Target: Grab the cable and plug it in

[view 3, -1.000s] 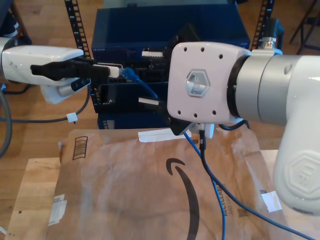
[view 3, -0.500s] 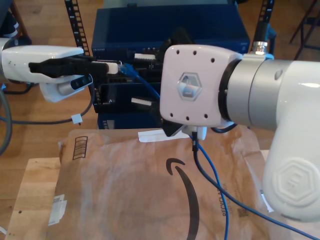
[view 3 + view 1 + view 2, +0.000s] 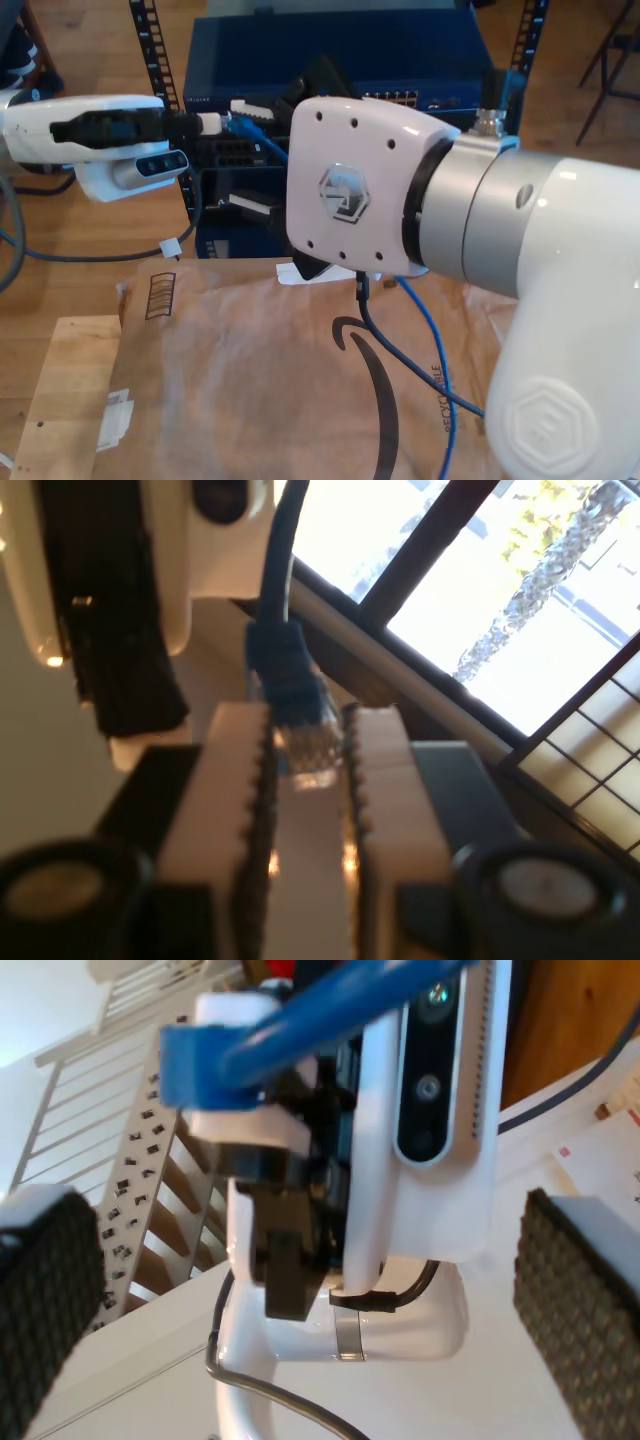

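The cable (image 3: 431,340) is thin and bright blue. Its clear plug (image 3: 305,745) is pinched between the white serrated fingers of my first gripper (image 3: 305,780). In the exterior view that gripper (image 3: 214,122) reaches in from the left and holds the plug (image 3: 243,122) in front of the blue rack unit's ports. From there the cable passes behind the second arm and trails down over the brown paper. My second gripper (image 3: 256,155) stands open just right of the plug in the exterior view. Its black pads (image 3: 580,1310) are spread wide on either side of the cable (image 3: 300,1030).
A dark blue rack unit (image 3: 340,50) with rows of ports (image 3: 395,98) stands behind the table. Brown packing paper (image 3: 240,390) covers the wooden tabletop. A black cable (image 3: 365,320) hangs from the second arm, whose bulky white wrist (image 3: 350,190) hides the rack's middle.
The second arm has swung toward the exterior view's left and slightly up. My first gripper has lifted the plug a little and drawn back leftward, still shut on it.
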